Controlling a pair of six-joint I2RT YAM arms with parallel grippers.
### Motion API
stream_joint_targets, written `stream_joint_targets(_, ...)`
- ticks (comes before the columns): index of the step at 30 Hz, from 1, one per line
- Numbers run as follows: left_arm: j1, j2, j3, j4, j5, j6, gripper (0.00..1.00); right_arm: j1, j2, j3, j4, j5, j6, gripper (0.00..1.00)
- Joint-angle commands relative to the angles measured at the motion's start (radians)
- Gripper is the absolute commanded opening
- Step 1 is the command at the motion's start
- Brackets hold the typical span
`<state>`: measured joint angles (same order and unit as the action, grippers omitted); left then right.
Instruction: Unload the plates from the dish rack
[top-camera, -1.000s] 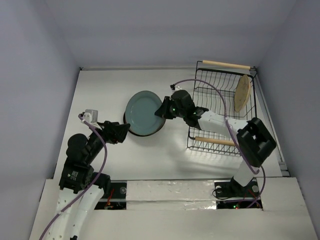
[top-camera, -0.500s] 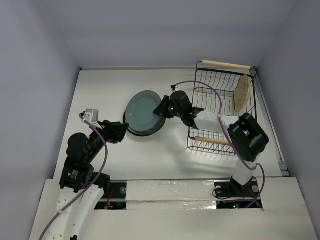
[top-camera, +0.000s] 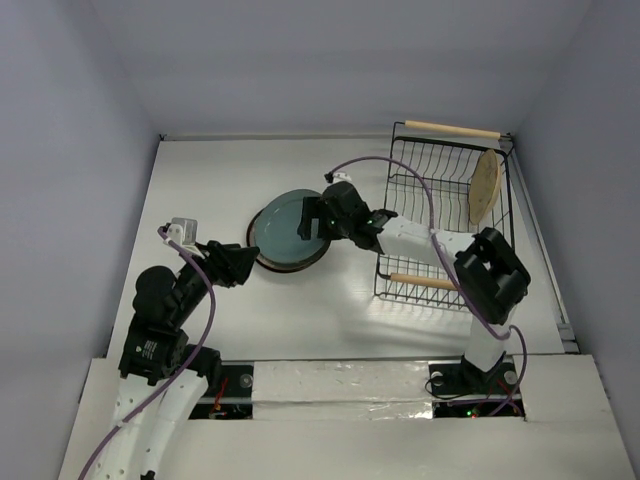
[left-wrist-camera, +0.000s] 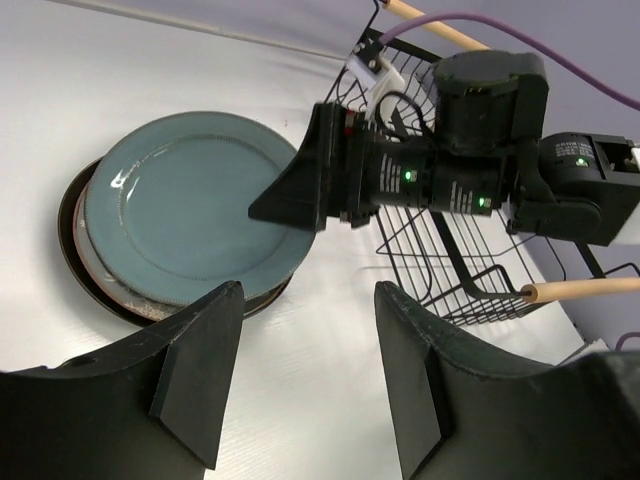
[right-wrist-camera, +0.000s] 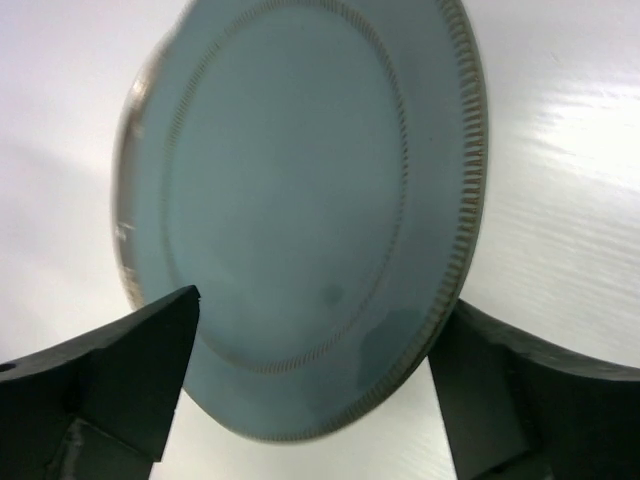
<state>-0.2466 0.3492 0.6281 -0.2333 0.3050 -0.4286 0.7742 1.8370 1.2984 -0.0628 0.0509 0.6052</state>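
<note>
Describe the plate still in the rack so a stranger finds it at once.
Look to the black wire dish rack at the far right of the table. Against its right side one tan plate stands on edge. It alone is in the rack; the others lie stacked flat to the left, teal plate on top.

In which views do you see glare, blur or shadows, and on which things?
Left wrist view: small white glints on the round teal plate; the left gripper is sharp, in focus. Right wrist view: the white table is washed out, the right gripper dark and blurred. Top view: sharp, with a faint shadow by the black wire dish rack.
</note>
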Motion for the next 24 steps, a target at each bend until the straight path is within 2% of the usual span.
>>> stream_joint_targets(1, 0.004, -0.006, -0.002, 0.037, 0.000, -0.002, 0.52, 0.046, -0.065, 0.061, -0.107, 0.174, -0.097, 0.97)
stream_joint_targets(2, 0.004, -0.006, -0.002, 0.037, 0.002, -0.002, 0.52, 0.046, -0.090, 0.061, -0.126, 0.200, -0.111, 1.00)
stream_joint_targets(9, 0.004, -0.009, -0.004, 0.038, 0.002, -0.006, 0.52, 0.056, -0.212, 0.033, -0.215, 0.469, -0.159, 0.99)
stream_joint_targets(11, 0.004, -0.012, -0.005, 0.040, 0.005, -0.006, 0.52, 0.047, -0.246, 0.036, -0.236, 0.532, -0.168, 0.91)
stream_joint_targets(12, 0.004, -0.013, -0.005, 0.040, 0.006, -0.006, 0.50, 0.046, -0.263, 0.036, -0.262, 0.593, -0.168, 0.80)
stream_joint_targets(13, 0.004, -0.016, -0.007, 0.040, 0.009, -0.004, 0.49, 0.019, -0.307, 0.035, -0.272, 0.630, -0.168, 0.65)
stream_joint_targets(14, 0.004, -0.018, -0.007, 0.045, 0.013, -0.006, 0.47, 0.004, -0.332, 0.024, -0.281, 0.667, -0.176, 0.30)
stream_joint_targets(15, 0.004, -0.022, -0.008, 0.046, 0.014, -0.004, 0.41, -0.018, -0.358, 0.016, -0.307, 0.741, -0.176, 0.15)
stream_joint_targets(16, 0.004, -0.030, -0.010, 0.046, 0.016, -0.004, 0.35, -0.045, -0.407, 0.009, -0.324, 0.765, -0.171, 0.04)
stream_joint_targets(17, 0.004, -0.035, -0.010, 0.049, 0.019, -0.004, 0.26, -0.120, -0.433, -0.001, -0.337, 0.776, -0.168, 0.00)
stream_joint_targets(18, 0.004, -0.039, -0.013, 0.051, 0.020, -0.004, 0.06, -0.163, -0.458, -0.029, -0.359, 0.787, -0.170, 0.00)
stream_joint_targets(19, 0.004, -0.047, -0.013, 0.054, 0.023, -0.004, 0.00, -0.247, -0.494, -0.056, -0.389, 0.823, -0.167, 0.00)
stream_joint_targets(22, 0.004, -0.068, -0.016, 0.060, 0.029, 0.001, 0.00, -0.369, -0.531, -0.094, -0.402, 0.840, -0.168, 0.00)
stream_joint_targets(24, -0.006, -0.081, -0.016, 0.060, 0.025, -0.001, 0.00, -0.458, -0.555, -0.120, -0.385, 0.822, -0.192, 0.24)
